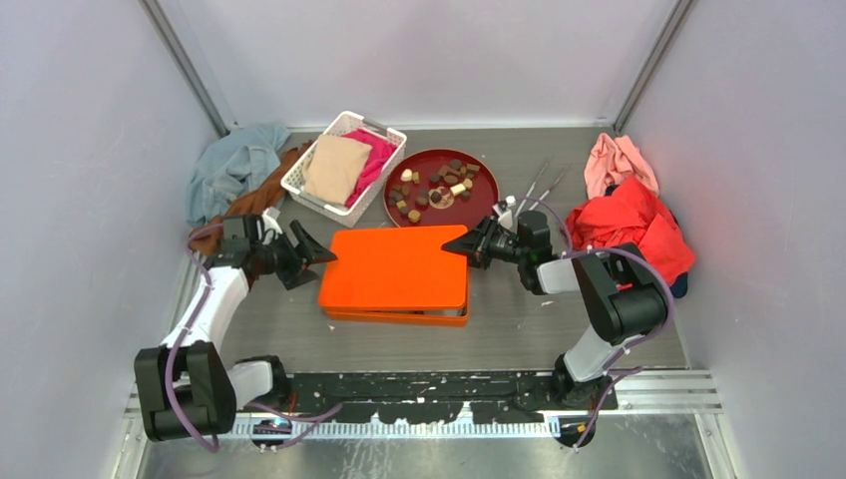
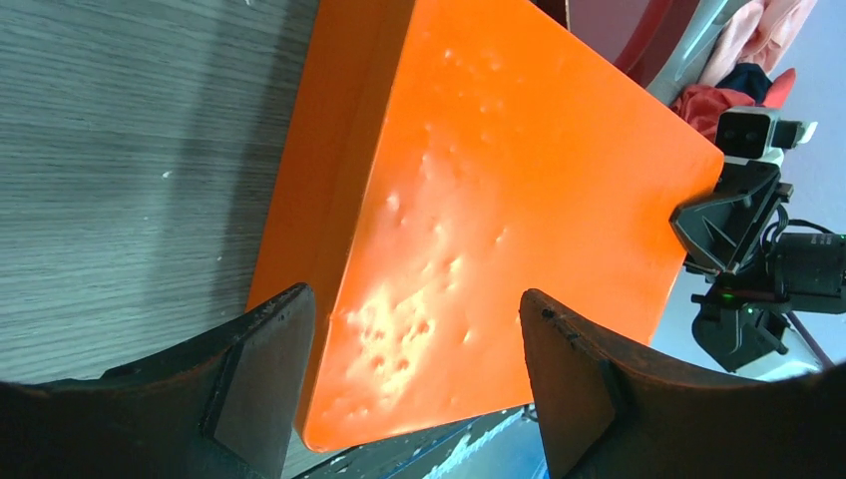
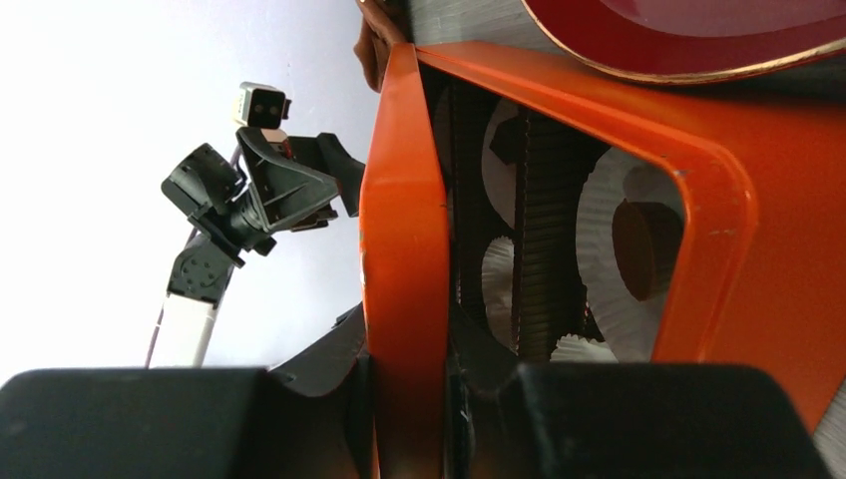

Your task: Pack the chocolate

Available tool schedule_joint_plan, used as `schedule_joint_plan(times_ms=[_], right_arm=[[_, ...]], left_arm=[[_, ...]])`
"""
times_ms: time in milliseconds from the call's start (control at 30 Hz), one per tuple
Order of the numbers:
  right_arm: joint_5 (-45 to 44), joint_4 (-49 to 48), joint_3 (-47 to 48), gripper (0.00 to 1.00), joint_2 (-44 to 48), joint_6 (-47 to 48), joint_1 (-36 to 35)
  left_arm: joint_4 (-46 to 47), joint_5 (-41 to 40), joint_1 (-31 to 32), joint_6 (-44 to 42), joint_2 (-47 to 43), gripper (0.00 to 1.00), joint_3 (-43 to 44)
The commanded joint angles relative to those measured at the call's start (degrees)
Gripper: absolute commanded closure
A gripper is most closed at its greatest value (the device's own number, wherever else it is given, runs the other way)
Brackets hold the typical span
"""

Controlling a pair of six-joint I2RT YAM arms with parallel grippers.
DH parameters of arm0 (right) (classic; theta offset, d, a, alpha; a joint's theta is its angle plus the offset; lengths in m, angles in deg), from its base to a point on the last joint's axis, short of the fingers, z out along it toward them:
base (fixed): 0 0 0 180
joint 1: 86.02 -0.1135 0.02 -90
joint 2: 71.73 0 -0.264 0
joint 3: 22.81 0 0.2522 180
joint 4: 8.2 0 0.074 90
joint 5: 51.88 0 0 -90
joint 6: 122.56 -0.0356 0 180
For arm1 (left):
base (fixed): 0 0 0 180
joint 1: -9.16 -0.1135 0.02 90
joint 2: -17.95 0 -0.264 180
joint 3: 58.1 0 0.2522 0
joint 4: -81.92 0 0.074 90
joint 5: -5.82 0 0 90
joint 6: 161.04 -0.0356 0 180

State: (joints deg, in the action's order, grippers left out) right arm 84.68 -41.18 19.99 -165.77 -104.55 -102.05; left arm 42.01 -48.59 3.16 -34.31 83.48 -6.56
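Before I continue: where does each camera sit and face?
Top external: overhead behind the bases, looking down at orange box and chocolate; left gripper, right gripper show.
Left wrist: on left gripper, facing right across the lid; open jaws show.
Right wrist: on right gripper, facing left under the raised lid; jaws pinch its rim.
Wrist views share the box and each opposite gripper.

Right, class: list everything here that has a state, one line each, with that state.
orange lid: raised along its right edge, leaving the box ajar
right gripper: shut on the lid's edge
left gripper: open, empty, beside the box
red plate: holds loose chocolate
white basket: filled with cloth
paper cups: inside the box, one holding a dark piece
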Motion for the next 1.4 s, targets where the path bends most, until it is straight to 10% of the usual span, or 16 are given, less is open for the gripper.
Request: schedule_joint_plan(times_ms=[0,300,667,1367], right_arm=[[-0.1,-1.0,-0.4,0.99,1.1,2.6,0.5],[0.4,2.5,-0.5,0.98,1.9,4.6,0.8],[-6.2,39.1,5.9,0.39,14.2,24.6,0.8],[-24.5,75.1,18.0,0.26,28.2,35.1,0.8]], left_arm=[[-2.2,-1.8,0.2,-2.3,-0.6,0.24,2.3],[-1.3,-0.4,0.9,-1.9,0.4,0.25,1.5],[0.5,0.1,2.8,-1.4,2.2,0.25,1.9],[0.5,-1.7,5.5,-1.4,3.1,0.26,3.3]])
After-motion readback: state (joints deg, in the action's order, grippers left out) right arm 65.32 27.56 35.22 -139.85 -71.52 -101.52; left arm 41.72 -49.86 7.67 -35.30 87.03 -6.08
